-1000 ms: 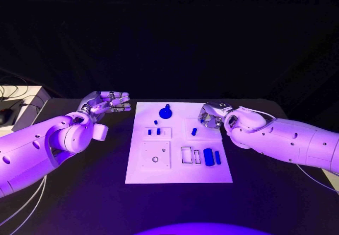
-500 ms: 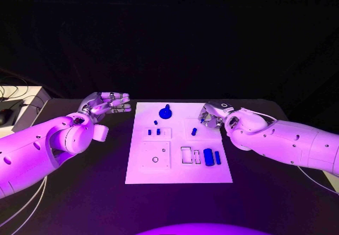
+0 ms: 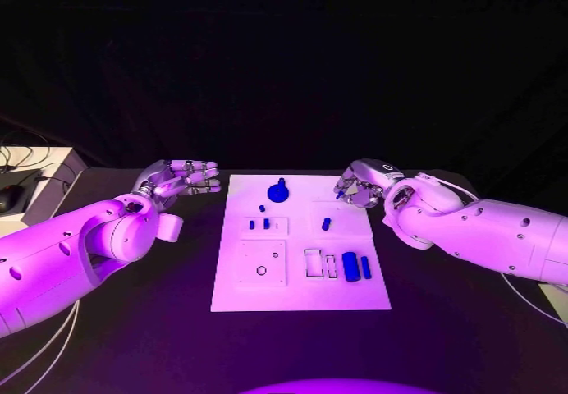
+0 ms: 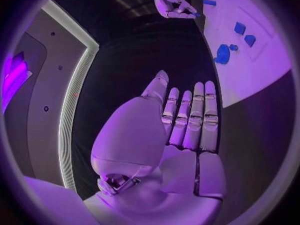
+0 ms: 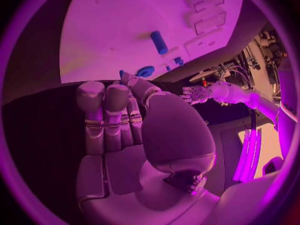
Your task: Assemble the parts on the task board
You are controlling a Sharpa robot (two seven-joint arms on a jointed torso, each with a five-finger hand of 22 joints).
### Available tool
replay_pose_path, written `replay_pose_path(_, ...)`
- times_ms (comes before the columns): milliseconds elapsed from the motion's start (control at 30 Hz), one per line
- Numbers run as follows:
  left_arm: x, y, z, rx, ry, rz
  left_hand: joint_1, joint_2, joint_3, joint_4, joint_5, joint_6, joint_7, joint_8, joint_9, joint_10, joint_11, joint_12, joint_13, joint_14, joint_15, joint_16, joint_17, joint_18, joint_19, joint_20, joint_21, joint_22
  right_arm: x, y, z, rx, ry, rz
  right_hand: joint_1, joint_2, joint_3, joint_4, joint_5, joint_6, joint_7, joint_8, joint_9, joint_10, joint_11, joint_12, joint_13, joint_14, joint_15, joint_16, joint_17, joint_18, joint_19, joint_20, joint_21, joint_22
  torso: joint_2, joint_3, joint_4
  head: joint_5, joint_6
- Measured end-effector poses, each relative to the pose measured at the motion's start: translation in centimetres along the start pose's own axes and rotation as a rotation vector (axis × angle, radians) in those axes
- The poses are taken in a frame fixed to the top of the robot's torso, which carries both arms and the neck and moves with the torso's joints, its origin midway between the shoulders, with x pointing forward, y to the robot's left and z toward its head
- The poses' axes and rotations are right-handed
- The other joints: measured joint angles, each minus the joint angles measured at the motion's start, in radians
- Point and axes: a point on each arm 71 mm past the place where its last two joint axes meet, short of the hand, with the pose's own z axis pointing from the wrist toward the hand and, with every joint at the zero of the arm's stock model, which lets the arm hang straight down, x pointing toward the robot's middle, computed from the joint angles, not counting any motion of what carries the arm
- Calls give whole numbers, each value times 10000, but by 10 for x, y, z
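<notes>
On the black table (image 3: 142,328) in the head view, the white task board (image 3: 300,287) lies at the middle, long side running away from the robot. Near its far edge sits a round blue part (image 3: 277,190) with a small stem. Small blue parts (image 3: 258,222) stand in a raised block left of the board's centre, with another short blue part (image 3: 326,222) on the right half. Toward the right edge, two upright blue bars (image 3: 350,265) lie beside an open rectangular recess. The left hand (image 3: 181,176) hovers just off the board's far left corner, fingers together and extended, holding nothing. The right hand (image 3: 361,185) is at the far right corner, fingers curled; it may pinch something small and blue, though I cannot tell for certain.

From the left wrist, the left hand (image 4: 184,120) shows a flat palm with straight, empty fingers, the task board (image 4: 262,70) beyond it and the right hand (image 4: 170,2) farther off.

From the right wrist, the right hand (image 5: 119,120) has its fingers raised side by side, the thumb folded across; a short blue part (image 5: 159,42) lies on the task board (image 5: 106,35) beyond.
</notes>
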Motion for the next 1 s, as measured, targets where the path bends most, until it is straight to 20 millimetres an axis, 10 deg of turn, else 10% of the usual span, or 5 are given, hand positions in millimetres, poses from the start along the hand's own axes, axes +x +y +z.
replay_pose_path(1000,21,-3,-6,308,403,-173,-58,-59,368,-99,0,1,-1,0,0,205,-18,50,0,-480,52,414,-134,-1,-145,69,48,-95,64,122,-21,-2907,1088,1151,-52,52,-71,-125,122,-1,-1,0,-6,0,0,-22,0,3,3,-1,-66,26,4,2,-68,5,9,-31,12,612,-203)
